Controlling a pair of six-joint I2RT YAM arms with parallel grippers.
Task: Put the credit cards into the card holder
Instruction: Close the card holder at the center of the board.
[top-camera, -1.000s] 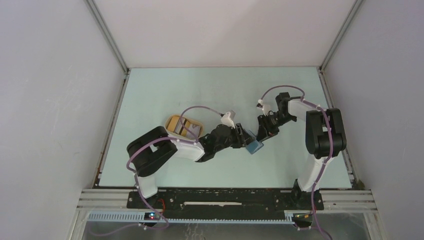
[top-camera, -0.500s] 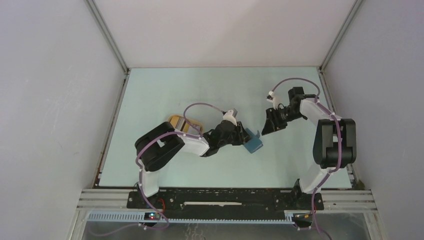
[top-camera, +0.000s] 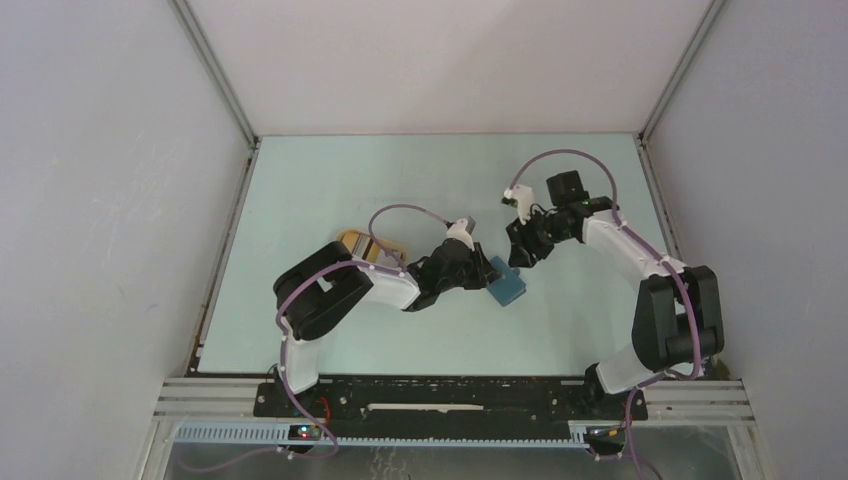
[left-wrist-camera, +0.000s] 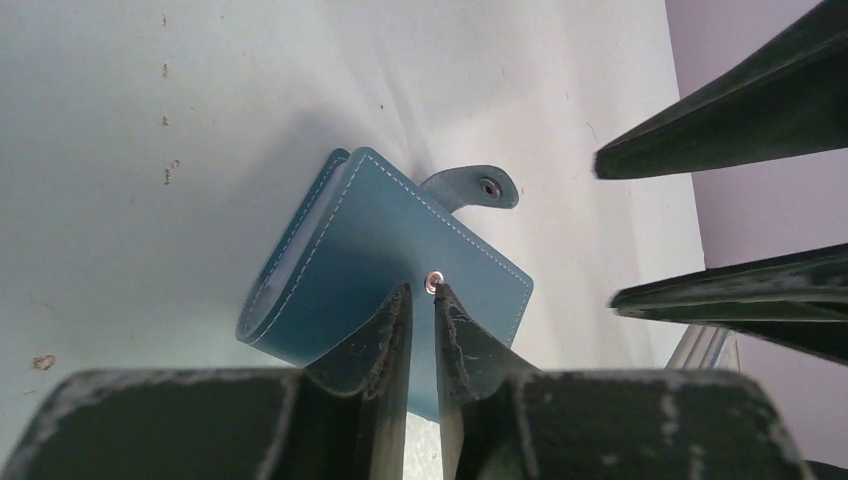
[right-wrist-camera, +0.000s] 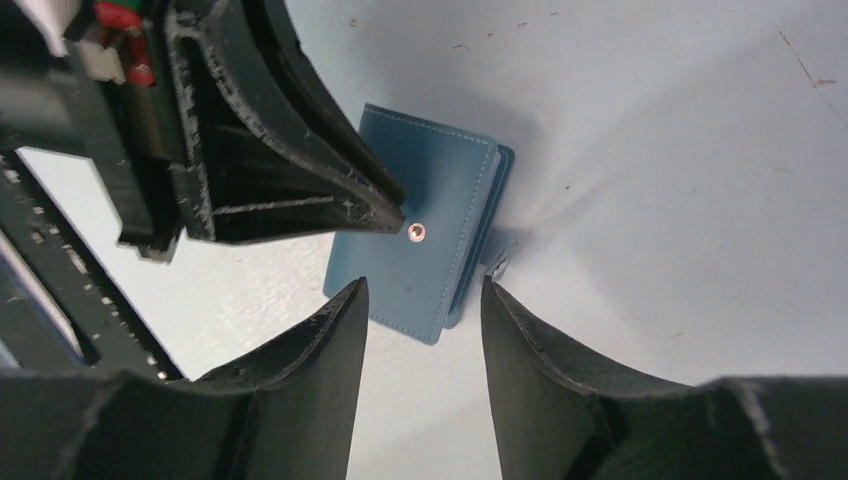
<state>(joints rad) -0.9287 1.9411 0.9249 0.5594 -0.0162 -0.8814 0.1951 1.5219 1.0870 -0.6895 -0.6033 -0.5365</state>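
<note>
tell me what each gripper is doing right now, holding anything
left gripper: nearly closed, nothing in it, tips at the cover of the blue wallet
right gripper: open, empty, above the wallet

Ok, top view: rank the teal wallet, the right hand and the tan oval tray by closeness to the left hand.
1. Teal fold-over wallet, right at the left hand's fingertips.
2. Right hand, just beyond the wallet, to the right.
3. Tan oval tray, well off to the left.
</note>
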